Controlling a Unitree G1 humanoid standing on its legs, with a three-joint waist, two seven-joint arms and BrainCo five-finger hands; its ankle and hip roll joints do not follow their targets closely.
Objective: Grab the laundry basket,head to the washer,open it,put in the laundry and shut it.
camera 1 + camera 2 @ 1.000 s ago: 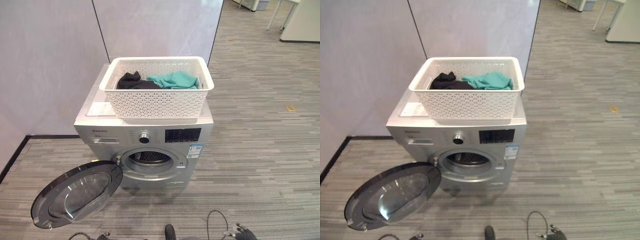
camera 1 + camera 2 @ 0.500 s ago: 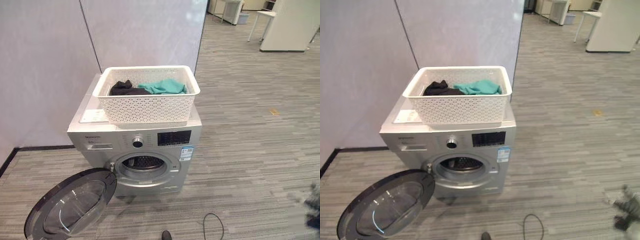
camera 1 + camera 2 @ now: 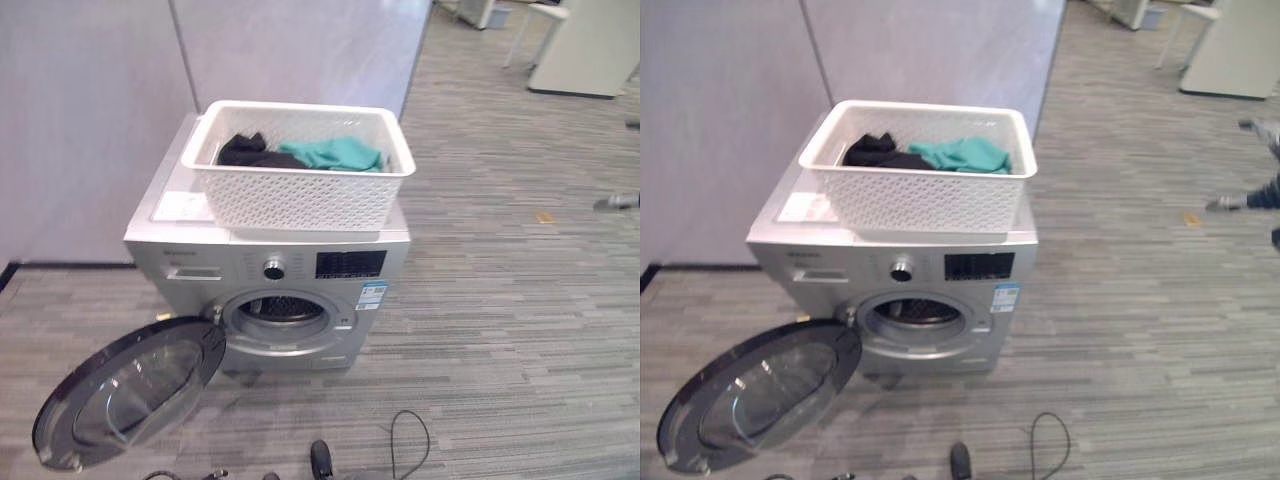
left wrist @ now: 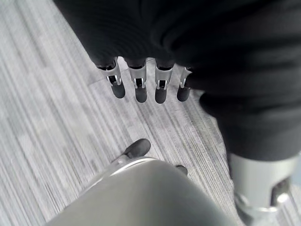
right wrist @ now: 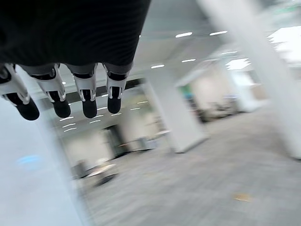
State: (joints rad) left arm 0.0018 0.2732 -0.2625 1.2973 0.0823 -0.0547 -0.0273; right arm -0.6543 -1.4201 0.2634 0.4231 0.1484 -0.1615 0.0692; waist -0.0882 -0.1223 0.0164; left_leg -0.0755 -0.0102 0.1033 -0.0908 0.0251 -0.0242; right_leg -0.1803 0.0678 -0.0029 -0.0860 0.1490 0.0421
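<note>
- White perforated plastic laundry basket [image 3: 300, 195] holding dark and teal clothes sits atop the silver front-loading washer [image 3: 190, 262], round door [image 3: 125, 390] swung open.
- Right hand [image 3: 1262, 190], fingers relaxed and empty, is raised far right, well apart from the basket.
- Left hand [image 4: 141, 82] hangs over the floor, fingers straight, empty.

A white basket [image 3: 300, 195] with a perforated lattice pattern on its walls sits on a silver-grey washer [image 3: 200, 262]. Inside it, black cloth [image 3: 245, 152] lies to the left and teal cloth [image 3: 335, 153] to the right. The washer has a black display panel [image 3: 350, 264], a silver knob [image 3: 273, 269], a small blue and white sticker [image 3: 373, 296] and a white sheet [image 3: 180, 206] on its top. Its door [image 3: 125, 390] has a dark rim and clear, shiny glass. The floor [image 3: 520, 330] is grey with fine lengthwise streaks. The wall [image 3: 90, 110] behind is pale grey with thin dark seams.
</note>
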